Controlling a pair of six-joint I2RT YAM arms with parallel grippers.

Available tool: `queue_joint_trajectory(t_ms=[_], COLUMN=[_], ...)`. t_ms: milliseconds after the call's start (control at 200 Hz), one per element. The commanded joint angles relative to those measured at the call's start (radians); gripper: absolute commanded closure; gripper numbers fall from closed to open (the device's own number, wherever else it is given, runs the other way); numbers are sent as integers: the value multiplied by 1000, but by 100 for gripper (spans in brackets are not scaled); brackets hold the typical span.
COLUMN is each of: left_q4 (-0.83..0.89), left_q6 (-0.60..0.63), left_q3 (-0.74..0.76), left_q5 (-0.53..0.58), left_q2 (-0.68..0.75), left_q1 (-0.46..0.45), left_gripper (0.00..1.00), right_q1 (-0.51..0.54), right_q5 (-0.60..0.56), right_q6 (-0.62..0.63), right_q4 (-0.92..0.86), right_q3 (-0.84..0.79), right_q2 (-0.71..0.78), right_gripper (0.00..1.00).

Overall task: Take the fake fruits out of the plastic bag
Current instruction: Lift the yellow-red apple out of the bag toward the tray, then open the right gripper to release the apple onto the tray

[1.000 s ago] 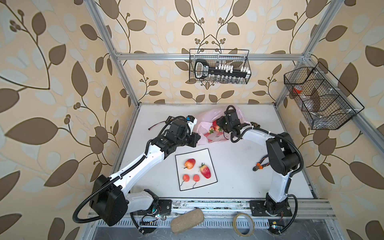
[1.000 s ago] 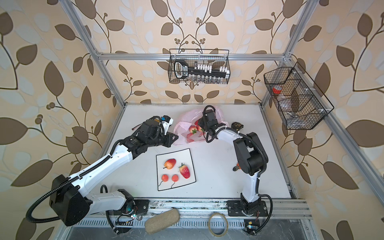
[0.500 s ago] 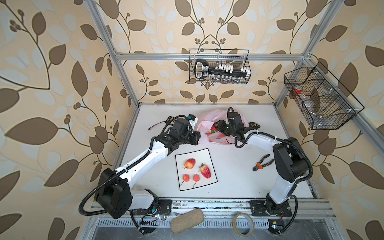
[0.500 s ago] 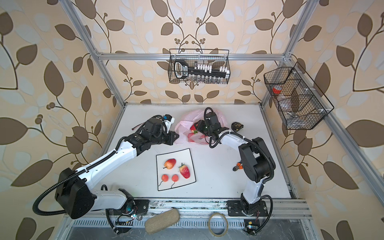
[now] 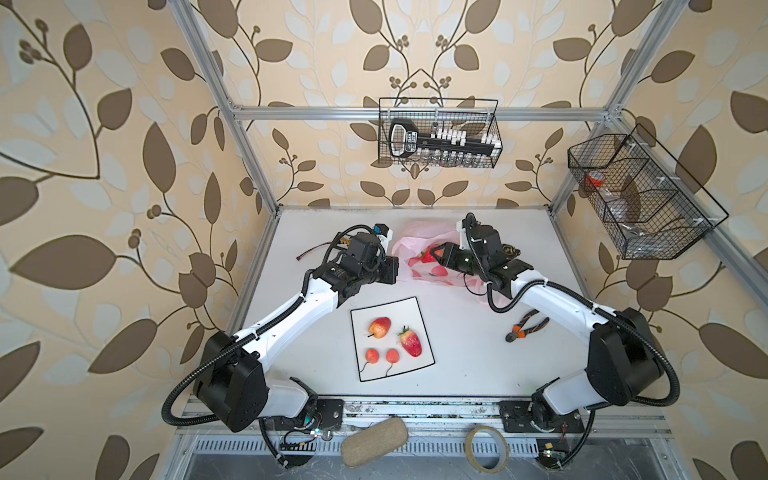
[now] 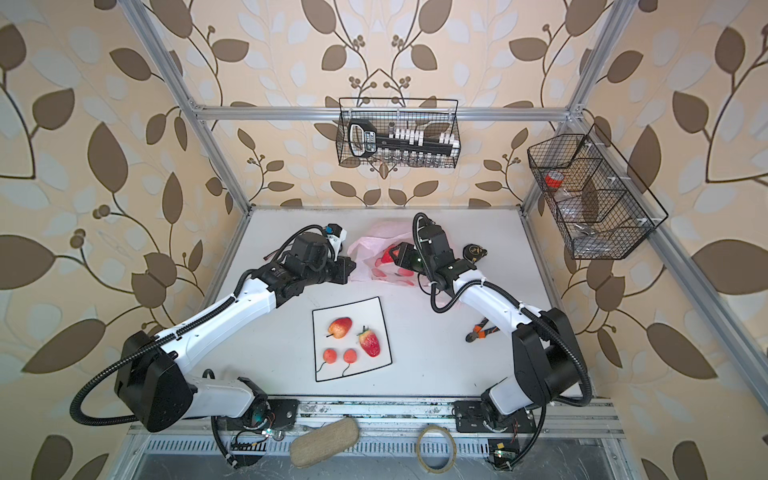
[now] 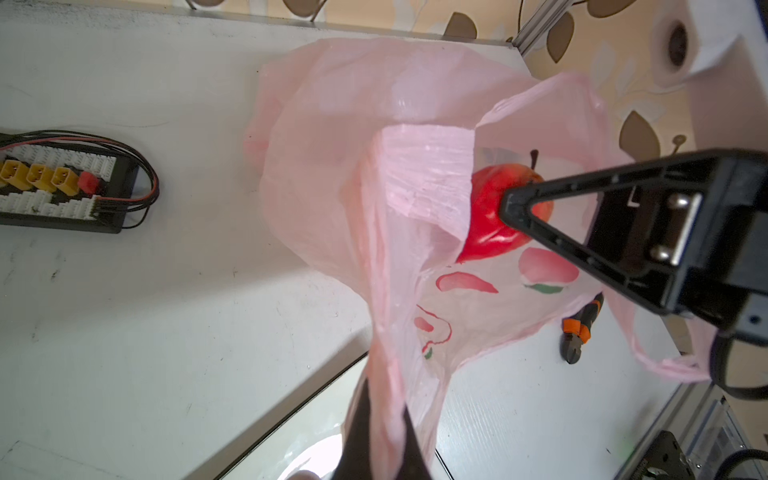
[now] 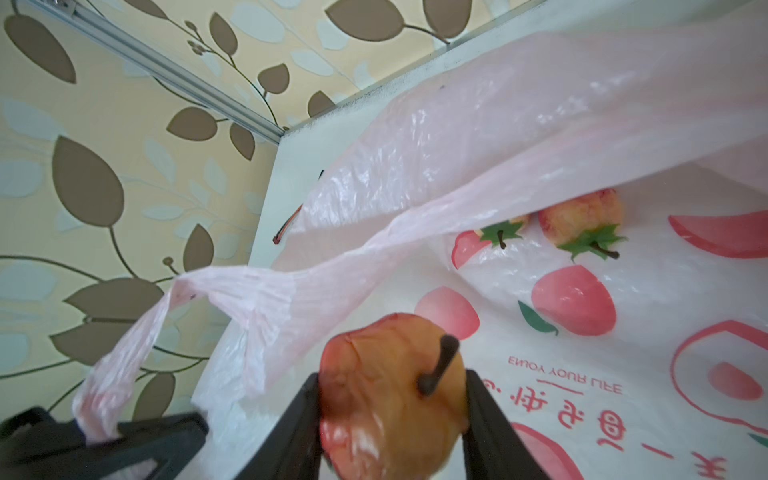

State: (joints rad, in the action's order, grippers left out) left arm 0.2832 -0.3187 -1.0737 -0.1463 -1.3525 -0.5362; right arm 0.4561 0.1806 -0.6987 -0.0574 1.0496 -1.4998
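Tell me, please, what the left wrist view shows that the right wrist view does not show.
Only the left wrist view: a connector board with yellow plugs, and orange-handled cutters. Only the right wrist view: two strawberries deep in the plastic bag, and its printed lettering. Both: the plastic bag, the red apple held in the fingers of the right gripper, and the left gripper pinching the bag's handle.

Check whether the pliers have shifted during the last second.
No. The pliers lie at the same spot right of the white mat, at the same angle. Only the right arm, which partly hid them, has swung off.
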Motion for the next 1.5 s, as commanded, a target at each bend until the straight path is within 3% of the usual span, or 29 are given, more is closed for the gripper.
queue_joint_trajectory(t_ms=[0,225,375,580,885,1370,1499], left_q4=[-7,6,-1,-8,8,25,26], left_q6=[-15,-16,-25,-33,-35,-30,-29], left_q3=[-46,-66,-72,-70,-60,-51,-51], left_q5=[31,20,11,15,26,35,39], left_q2=[-14,-46,-56,-53,-27,-8,-3], left_q1=[0,4,4,4,4,4,4], left_gripper=[100,100,100,100,100,100,100], right_q1=[0,26,162,359,509,520,520], right_q5=[65,149,115,35,-22,-96,-114], right_q6=[96,254,417,507,500,457,439], right_q4=[-41,-37,-110,-156,-159,-153,-133], right_q3=[-51,-118,-99,-67,7,8,7], right_q2=[61,195,233,162,-62,-217,-254], right_gripper=[66,66,66,65,65,64,59])
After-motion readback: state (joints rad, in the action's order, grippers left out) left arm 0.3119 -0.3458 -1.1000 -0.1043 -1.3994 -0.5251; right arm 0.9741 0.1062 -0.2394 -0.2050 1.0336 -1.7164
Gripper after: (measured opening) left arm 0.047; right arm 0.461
